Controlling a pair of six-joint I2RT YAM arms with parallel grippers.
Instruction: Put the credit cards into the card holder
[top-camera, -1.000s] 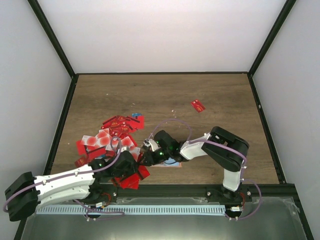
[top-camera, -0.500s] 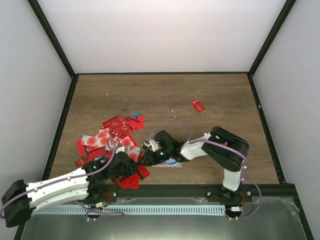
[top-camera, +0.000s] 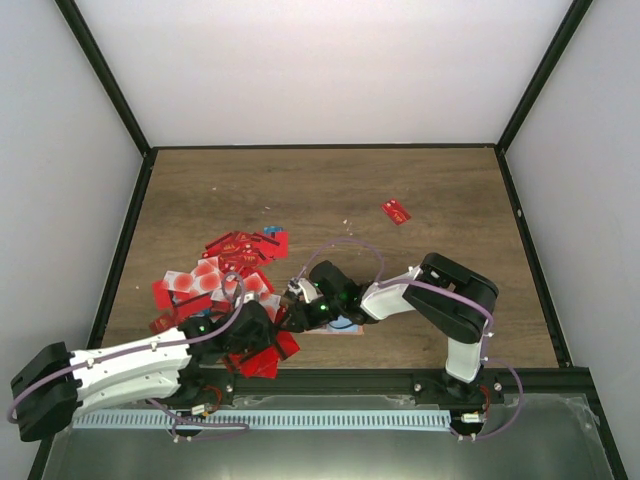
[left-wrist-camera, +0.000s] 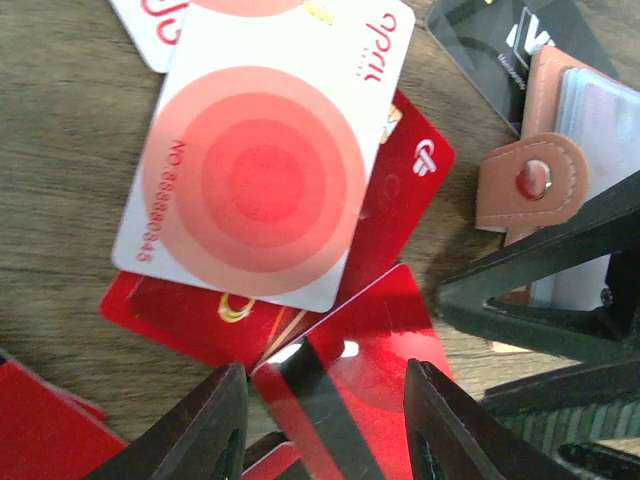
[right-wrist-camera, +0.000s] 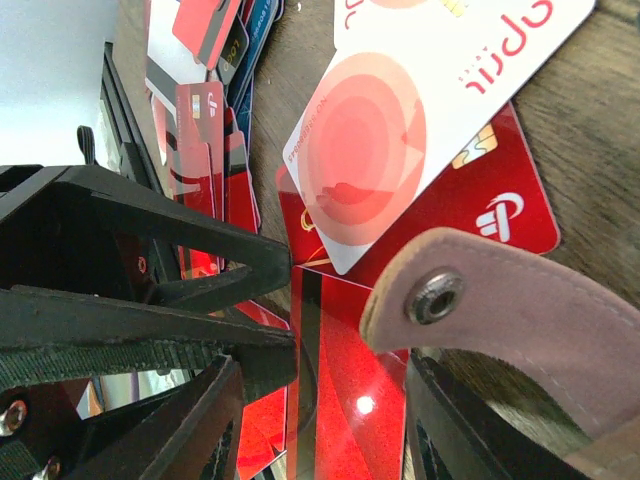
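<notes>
1. Jaws of our left gripper (left-wrist-camera: 325, 372) stand wide apart, closed on nothing; a glossy striped card (left-wrist-camera: 345, 405) lies between them.
2. At 12 o'clock from it we see a pale card (left-wrist-camera: 262, 165) printed with red rings, overlapping other red ones.
3. At 2 o'clock lies the card holder (left-wrist-camera: 600, 110), its snap strap (left-wrist-camera: 528, 182) turned toward the cards.
4. Our right gripper (right-wrist-camera: 322, 372) is likewise spread wide over a striped red card, closely facing the left one; the strap crosses in front of one of its fingers.
5. From above, the credit cards (top-camera: 225, 270) are heaped at 10 o'clock of the holder on the table (top-camera: 330, 190); one red card (top-camera: 396, 211) sits well apart at 1 o'clock.
</notes>
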